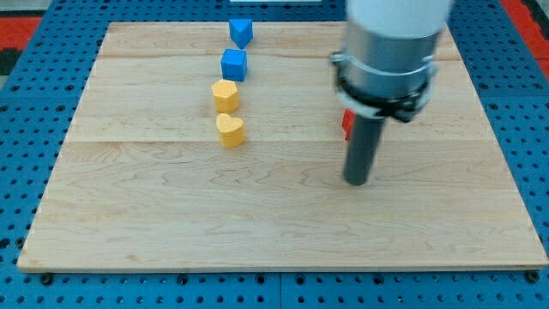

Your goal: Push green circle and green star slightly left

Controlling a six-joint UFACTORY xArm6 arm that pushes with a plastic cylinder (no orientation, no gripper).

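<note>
The arm's grey housing (390, 43) fills the upper right of the view and hides part of the surface behind it. A small red block (346, 124) peeks out at the left side of the dark rod, mostly covered, so its shape cannot be made out. Neither a green circle nor a green star shows anywhere in the view; where they lie cannot be told, and they may be behind the arm.

There is no gripper to open or close and nothing is held: the arm ends in a straight dark rod, and my tip (357, 182) rests on the pale wooden surface (171, 223) right of centre, about midway between the top and bottom edges. The tip is just below the red block and well apart from the other blocks.

Toward the top edge, left of centre, four blocks stand in a near-vertical line: a blue triangular block (241, 33) nearest the top edge, a blue cube (233, 64) below it, then a yellow hexagonal block (226, 94), and a yellow heart-shaped block (230, 130) lowest. The blue cube and yellow hexagonal block nearly touch.
</note>
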